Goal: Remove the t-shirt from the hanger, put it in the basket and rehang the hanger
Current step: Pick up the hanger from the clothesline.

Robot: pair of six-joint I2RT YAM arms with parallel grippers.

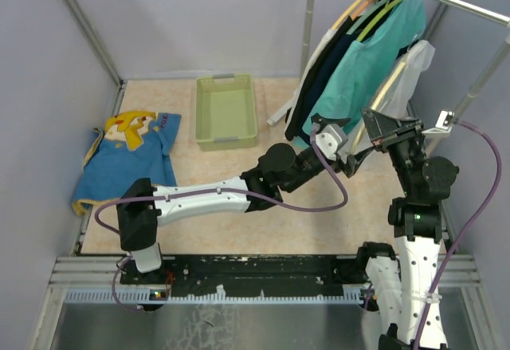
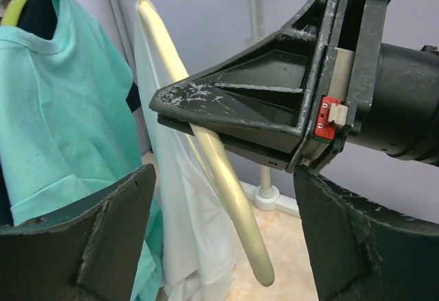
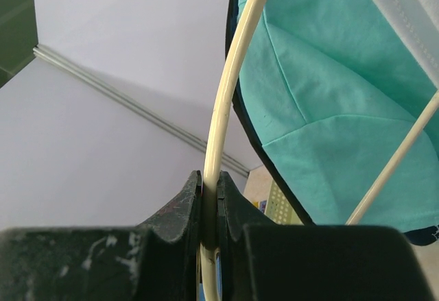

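Observation:
A white t-shirt (image 1: 416, 64) hangs on a cream hanger (image 1: 388, 88) at the right end of the rail. The hanger's near arm is bare and the shirt bunches on its far side. My right gripper (image 1: 373, 123) is shut on that bare arm, which runs between its jaws in the right wrist view (image 3: 209, 201). My left gripper (image 1: 341, 139) is open just below. In the left wrist view (image 2: 225, 177) the hanger's rounded end (image 2: 255, 256) sits between the spread fingers (image 2: 103, 239), untouched, with the white t-shirt (image 2: 182, 225) behind it.
A teal shirt (image 1: 368, 55), a navy one and a white one hang left of it on the rail (image 1: 446, 1). A green basket (image 1: 225, 111) sits on the table at the back. A blue cartoon shirt (image 1: 127, 155) lies at the left. The rack's foot (image 2: 267, 195) stands close by.

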